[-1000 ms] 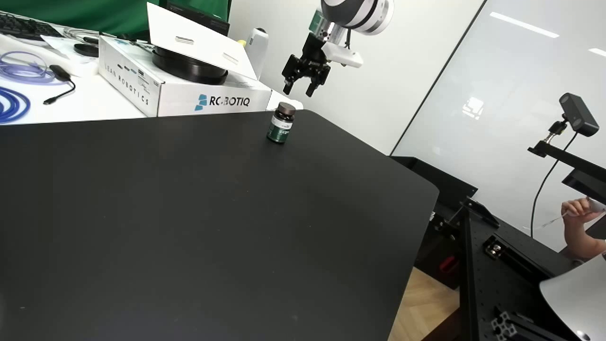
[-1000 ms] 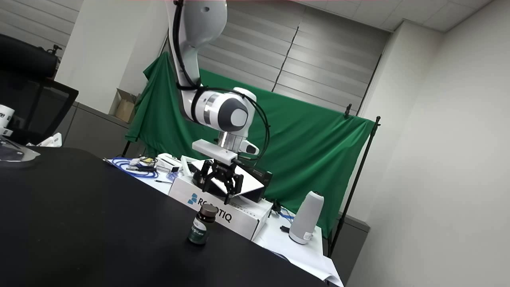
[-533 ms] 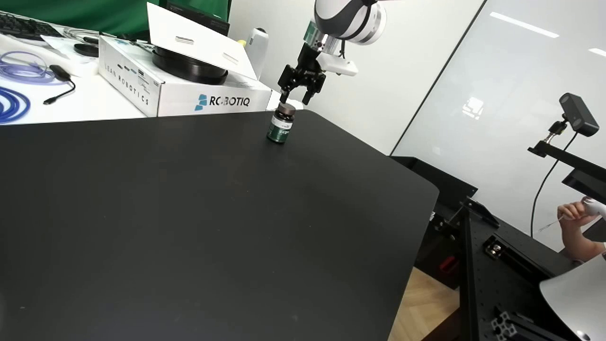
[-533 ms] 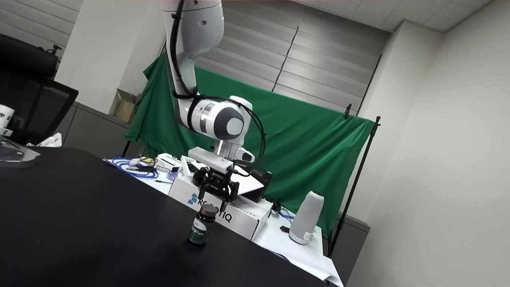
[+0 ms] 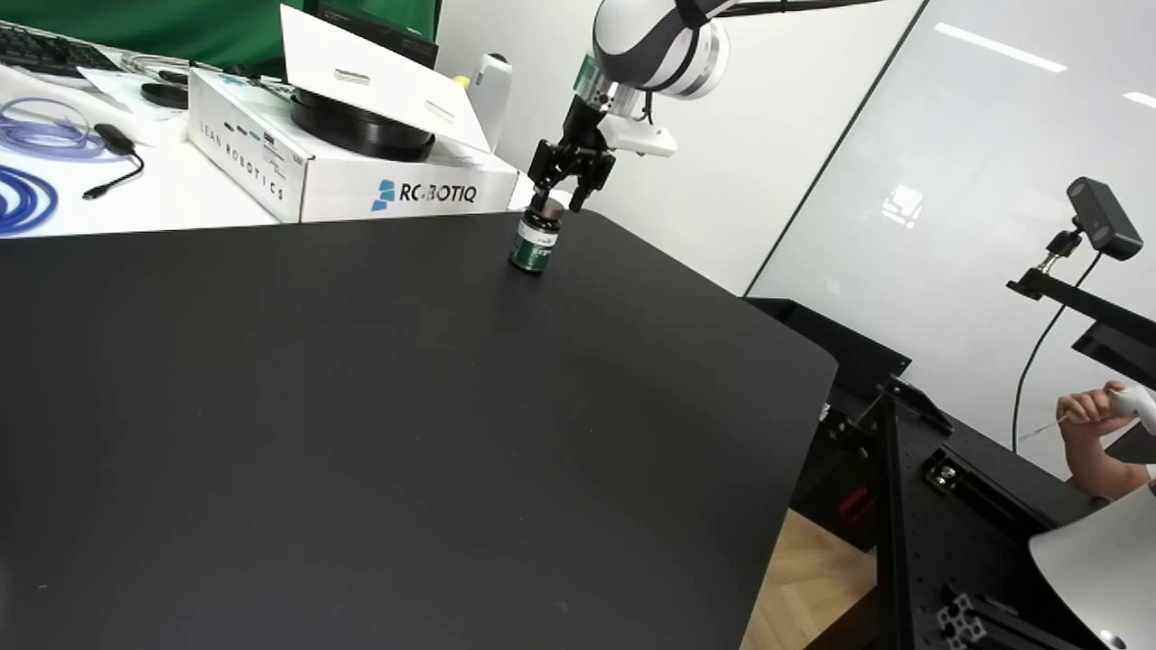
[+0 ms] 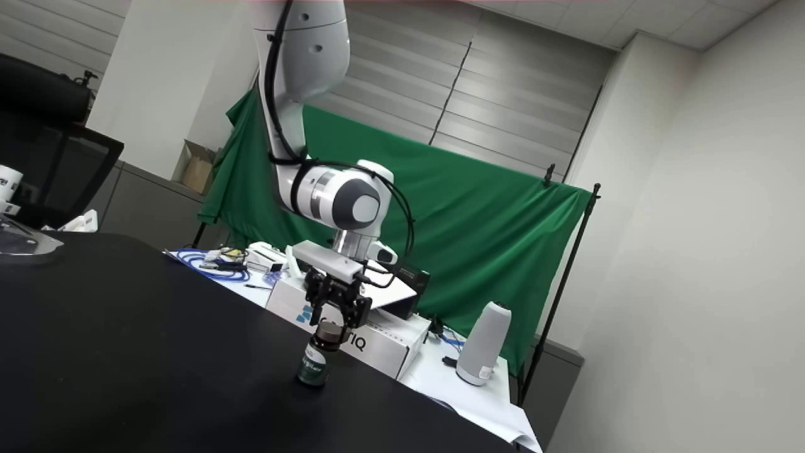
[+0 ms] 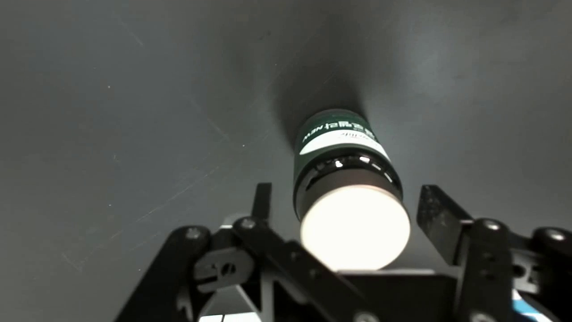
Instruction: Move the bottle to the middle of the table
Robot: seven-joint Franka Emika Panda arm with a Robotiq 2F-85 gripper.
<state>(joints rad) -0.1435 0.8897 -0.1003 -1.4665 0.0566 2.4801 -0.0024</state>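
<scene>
The small bottle stands upright on the black table (image 5: 406,424), near its far edge, in both exterior views (image 5: 535,248) (image 6: 313,365). It has a brown cap, dark shoulders and a green label with a white band. In the wrist view the bottle (image 7: 342,147) is centred and its cap top glares white. My gripper (image 7: 346,197) is open, with one finger on each side of the cap and a visible gap to both. In both exterior views the gripper (image 5: 557,206) (image 6: 330,330) is at cap height, pointing down; one fingertip partly overlaps the cap.
A white Robotiq box (image 5: 411,191) with a tilted white lid and a black round item stands on a white table just beyond the black table's far edge. Blue cables (image 5: 23,200) lie there too. A white wall (image 5: 686,217) rises behind the gripper. A camera arm (image 5: 1084,307) stands at the side.
My gripper has come down from above the bottle to the height of its cap, shifting slightly to the left in both exterior views. The bottle has not moved. The gripper has stayed open.
</scene>
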